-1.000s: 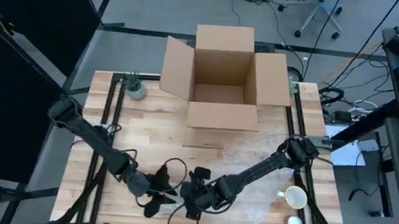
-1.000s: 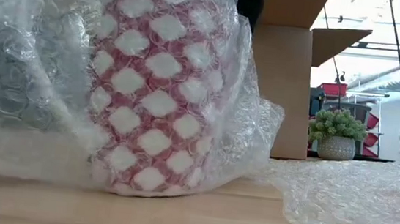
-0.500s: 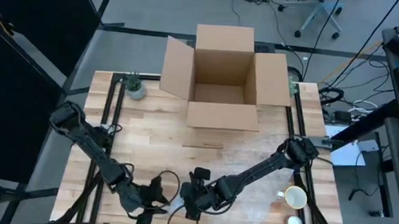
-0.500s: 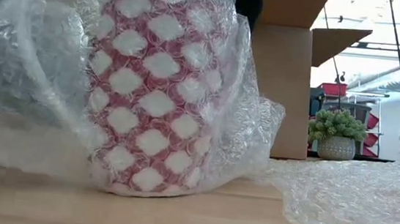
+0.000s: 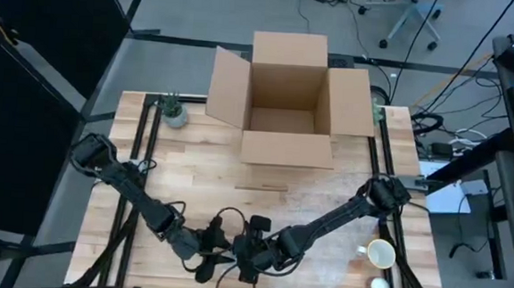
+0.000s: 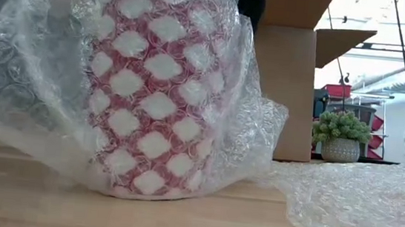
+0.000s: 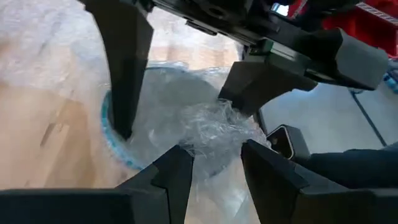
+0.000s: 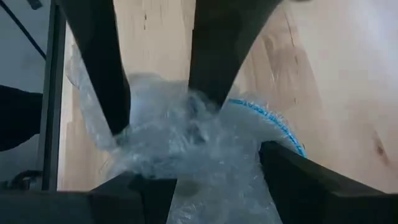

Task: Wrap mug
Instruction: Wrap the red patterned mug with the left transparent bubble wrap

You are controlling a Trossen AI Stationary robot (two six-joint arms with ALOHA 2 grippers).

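Note:
The mug (image 6: 159, 94), red with white diamonds and a blue rim (image 7: 112, 140), stands upright on its base near the table's near edge, covered in bubble wrap (image 6: 35, 75). My left gripper (image 5: 210, 254) is at the mug's left side, shut on a bunch of the wrap (image 7: 211, 127). My right gripper (image 5: 247, 251) stands over the mug's top from the right, its fingers wide apart. In the high view both grippers hide the mug. My left gripper pinches a gathered bunch of bubble wrap (image 7: 208, 140) between its two fingertips, coming from the table's left, over the mug's mouth. The wrap's left part (image 6: 7, 132) is raised off the table and slants up to the hold. My right gripper has its fingers (image 7: 124, 93) pointing down across the mug's mouth, through the wrap. One fingertip sits at the blue rim (image 8: 273, 121); inside or outside it, I cannot tell. The mug stays upright on the table.
An open cardboard box (image 5: 287, 97) stands at the table's far middle. A small potted plant (image 5: 173, 110) is at the far left. A white mug (image 5: 379, 253) and a white round thing (image 5: 380, 285) lie at the near right. More bubble wrap (image 6: 358, 203) lies right of the mug.
My left gripper has swung toward the near left edge and then back right to the mug. The wrap's left part, which lay on the table, is now lifted clear and slants upward. The mug has stayed in place.

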